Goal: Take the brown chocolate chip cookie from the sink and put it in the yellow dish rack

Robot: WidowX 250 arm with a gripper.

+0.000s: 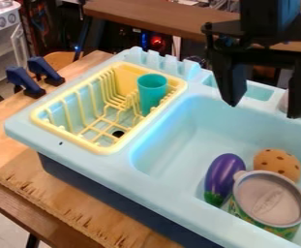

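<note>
Black gripper (265, 110) over far side of blue sink basin (169, 140), fingers spread, nothing between. Purple eggplant (223, 174) inside basin, nearer camera than fingers, long axis roughly front to back, beside closed can (269, 198) and chocolate-chip cookie (278, 163).

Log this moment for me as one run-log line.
gripper: open, empty, over the basin's far side | in basin: eggplant, spotted cookie, can, close together | yellow rack: teal cup upright

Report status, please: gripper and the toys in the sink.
Gripper open, empty, above sink. Toy eggplant and cookie in basin. Can in front, partly hiding both.
</note>
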